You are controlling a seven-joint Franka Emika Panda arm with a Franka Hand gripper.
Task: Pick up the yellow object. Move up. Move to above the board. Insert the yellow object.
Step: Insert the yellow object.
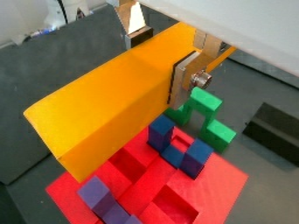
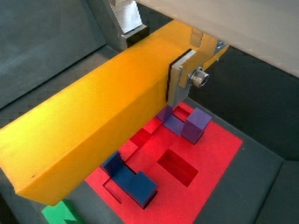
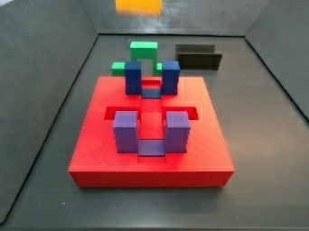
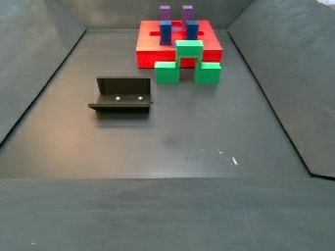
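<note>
Gripper [image 2: 176, 66]: gripping the yellow object [image 2: 100, 114], plates closing flat against it.
Yellow object: hanging above the board [image 1: 222, 185].
Board slots: lying empty; purple posts [image 3: 126, 128] and blue posts [image 3: 171, 77] standing upright.

My tool [image 1: 187, 77] shows both silver fingers [image 2: 184, 77] in both wrist views; the yellow object [image 1: 111, 105] is between them. In a side view the top edge cuts the yellow object [image 3: 137, 5]. The green block [image 3: 144, 52] stands partly behind the board's [image 3: 151, 162] posts.
</note>
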